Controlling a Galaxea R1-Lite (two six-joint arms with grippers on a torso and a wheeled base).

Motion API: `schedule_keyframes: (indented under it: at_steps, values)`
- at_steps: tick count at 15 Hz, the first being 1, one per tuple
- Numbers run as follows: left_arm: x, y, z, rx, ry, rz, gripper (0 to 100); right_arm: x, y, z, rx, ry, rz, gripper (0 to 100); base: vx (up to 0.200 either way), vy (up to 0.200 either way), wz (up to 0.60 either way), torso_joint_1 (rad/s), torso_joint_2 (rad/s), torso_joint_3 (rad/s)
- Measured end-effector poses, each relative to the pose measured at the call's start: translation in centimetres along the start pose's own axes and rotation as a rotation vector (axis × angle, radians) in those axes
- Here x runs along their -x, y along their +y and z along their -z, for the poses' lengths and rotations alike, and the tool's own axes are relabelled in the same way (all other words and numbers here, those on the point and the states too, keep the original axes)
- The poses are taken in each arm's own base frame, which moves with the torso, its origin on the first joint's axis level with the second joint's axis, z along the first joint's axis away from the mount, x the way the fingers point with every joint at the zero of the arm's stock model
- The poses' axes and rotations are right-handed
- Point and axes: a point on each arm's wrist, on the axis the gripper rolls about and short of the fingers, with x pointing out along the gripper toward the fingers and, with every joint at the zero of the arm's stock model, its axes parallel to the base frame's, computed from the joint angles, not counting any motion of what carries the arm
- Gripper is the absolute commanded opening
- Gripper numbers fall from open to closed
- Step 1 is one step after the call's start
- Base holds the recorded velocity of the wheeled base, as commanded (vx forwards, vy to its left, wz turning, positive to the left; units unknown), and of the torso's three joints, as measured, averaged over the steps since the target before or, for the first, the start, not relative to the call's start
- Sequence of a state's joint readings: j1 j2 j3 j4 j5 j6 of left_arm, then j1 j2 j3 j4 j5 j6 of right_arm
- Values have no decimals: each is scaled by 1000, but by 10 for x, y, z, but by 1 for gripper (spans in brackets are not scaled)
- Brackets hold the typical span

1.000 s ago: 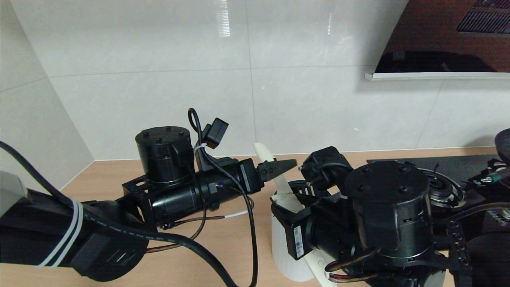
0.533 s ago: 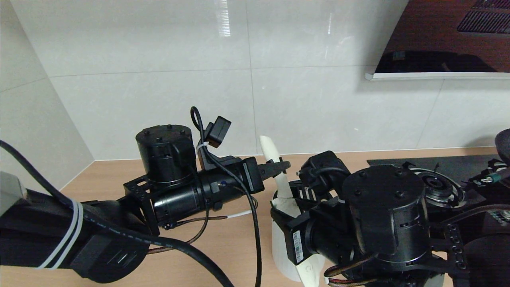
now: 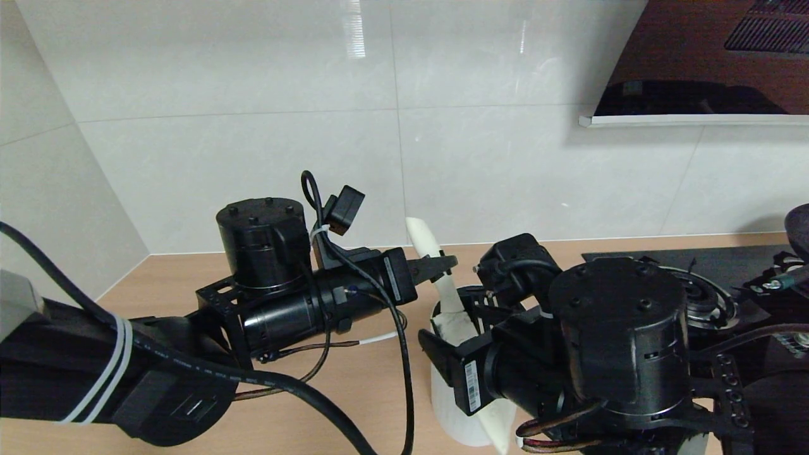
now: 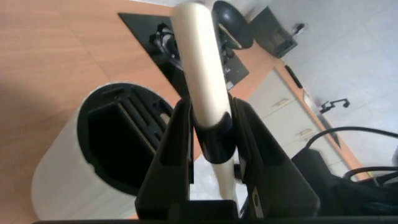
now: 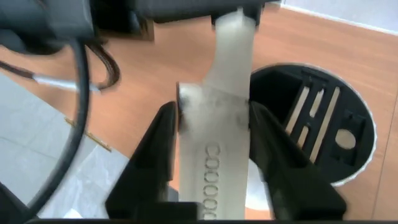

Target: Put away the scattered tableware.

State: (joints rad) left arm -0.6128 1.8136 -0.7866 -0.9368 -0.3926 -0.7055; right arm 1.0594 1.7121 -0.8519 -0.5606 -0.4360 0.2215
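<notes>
A cream-white knife (image 3: 442,287) stands steeply tilted over a white cylindrical utensil holder (image 3: 450,404) with a black slotted insert. My left gripper (image 3: 437,265) is shut on the knife's thin handle (image 4: 200,74), coming in from the left. My right gripper (image 3: 458,330) is opening around the wider lower part of the knife (image 5: 217,130), just above the holder's mouth (image 5: 323,124). In the left wrist view the holder (image 4: 59,171) sits beside and below my left gripper (image 4: 208,134). My right gripper (image 5: 214,168) has a finger on each side of the blade.
The holder stands on a wooden counter (image 3: 183,278) against a white tiled wall. A black gas stove (image 3: 701,287) lies to the right, with a range hood (image 3: 695,69) above it. The counter to the left is bare.
My left gripper's fingers have shut on the knife handle. The knife's top has shifted slightly, and my right gripper has opened wider.
</notes>
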Motion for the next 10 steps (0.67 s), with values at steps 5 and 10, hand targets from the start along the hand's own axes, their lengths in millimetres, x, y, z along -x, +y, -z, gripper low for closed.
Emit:
schedule_keyframes:
  at_steps: [5,10]
  values:
    - [6,-12,-9,-15,-36,25,0,14,-7,-14,-20,-68,-2,100,0,0,0,0,0,0]
    - [28,-44,-54,-283,-196,81,0,65,-69,-60,-31,-249,79,100,0,0,0,0,0,0]
